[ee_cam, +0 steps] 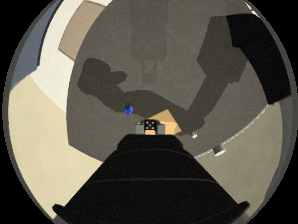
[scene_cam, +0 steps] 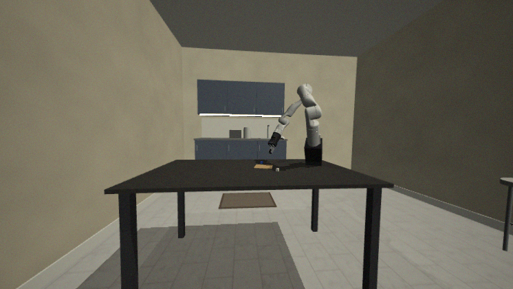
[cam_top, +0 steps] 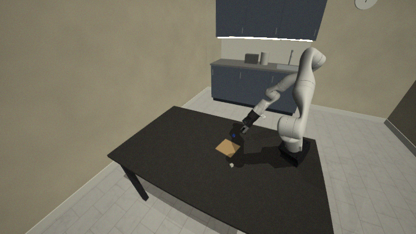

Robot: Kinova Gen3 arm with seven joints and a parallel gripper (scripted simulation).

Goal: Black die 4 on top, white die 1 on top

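Note:
My gripper [cam_top: 243, 129] [scene_cam: 271, 151] is tilted and shut on the black die [ee_cam: 150, 125], well above the table. In the wrist view the die sits between both fingertips, with several white pips facing the camera. The tan mat [cam_top: 227, 148] [scene_cam: 263, 166] [ee_cam: 169, 119] lies on the table, partly hidden by the gripper in the wrist view. The white die [cam_top: 231, 165] [scene_cam: 277, 169] [ee_cam: 194, 135] lies on the table off the mat, on the side nearer the top camera. The blue die [cam_top: 233, 135] [scene_cam: 261, 162] [ee_cam: 128, 109] lies off the mat's far side. Pips on these two are too small to read.
The arm's black base [cam_top: 294, 152] [scene_cam: 313, 155] stands on the right side of the dark table [cam_top: 174, 139] [scene_cam: 201, 175]. The arm's shadow falls across part of the mat and past the blue die. Kitchen cabinets stand behind, beyond the table.

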